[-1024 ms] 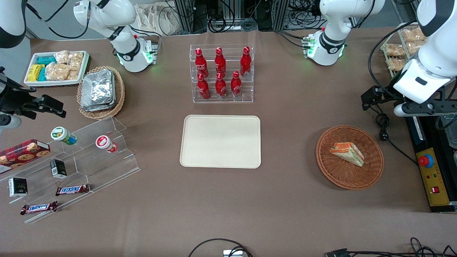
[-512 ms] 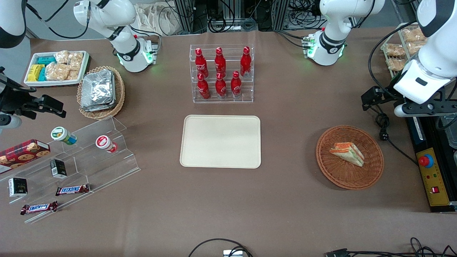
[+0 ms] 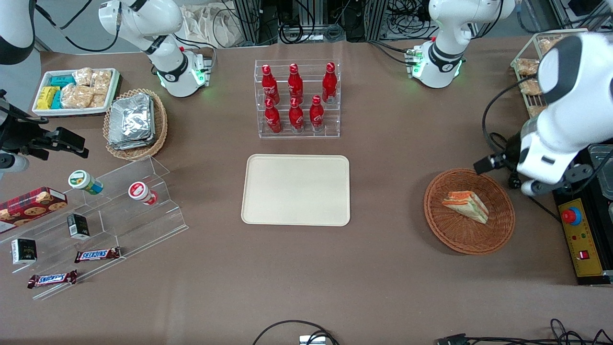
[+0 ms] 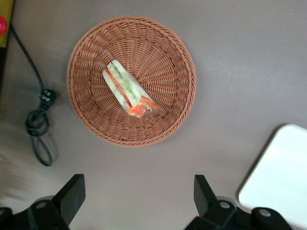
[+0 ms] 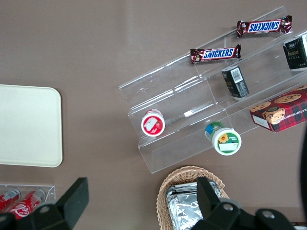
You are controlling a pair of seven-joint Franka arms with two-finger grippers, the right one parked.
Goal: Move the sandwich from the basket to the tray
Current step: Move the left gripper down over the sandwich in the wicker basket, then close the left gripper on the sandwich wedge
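The end effector [image 4: 136, 196] hangs open and empty above the desk near the basket [image 3: 498, 239], where the sandwich [image 3: 465, 206], at the frame's right, looks light, soft and slippery-wrapped, best pinched gently across its flat bread faces.

Six red bottles [image 3: 297, 98] stand in a clear rack [image 3: 298, 99]; a foil-filled wicker basket [image 3: 136, 123] sits toward the parked arm's end.
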